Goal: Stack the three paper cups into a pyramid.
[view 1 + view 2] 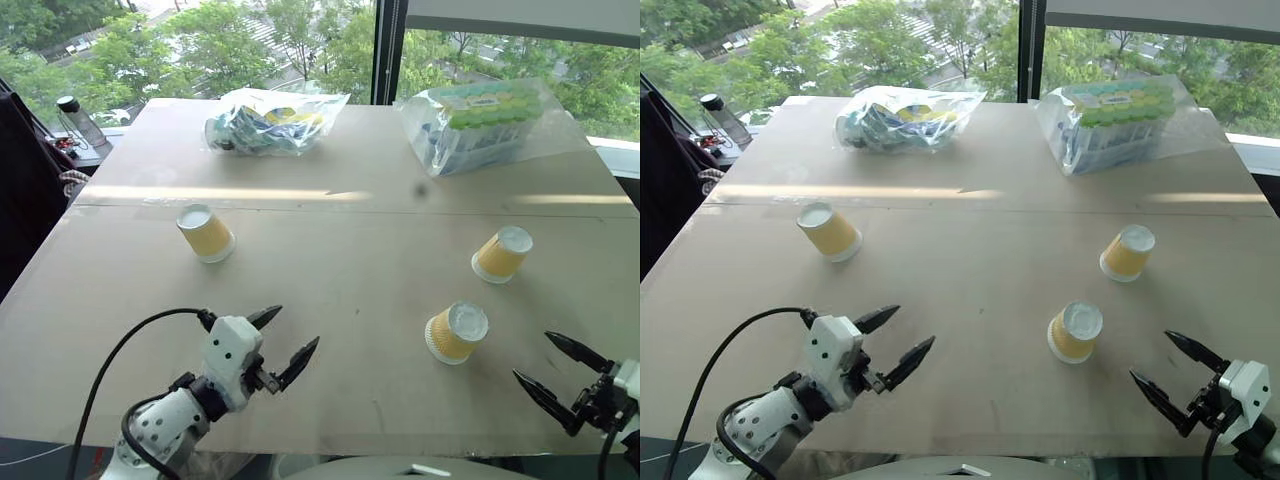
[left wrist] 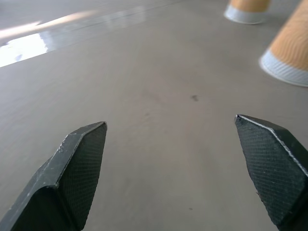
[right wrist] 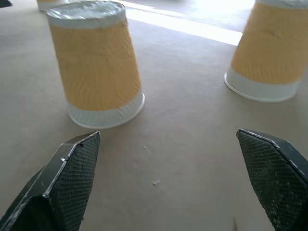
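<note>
cups: your three paper cups point(image 1: 205, 232) point(image 1: 456, 332) point(image 1: 501, 253) stand apart, upside down on worktop point(image 1: 340, 290)
pyramid: nothing stacked, all left
hands: your left hand point(image 1: 283, 345) and right hand point(image 1: 553, 374) wide, empty

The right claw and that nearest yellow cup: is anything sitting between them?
Nothing. Between the open right gripper and the nearest cup the right wrist view shows just bare table.

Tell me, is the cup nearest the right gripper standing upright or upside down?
Upside down. The cup stands on the table on its wide white rim, and its narrow recessed base faces up.
</note>
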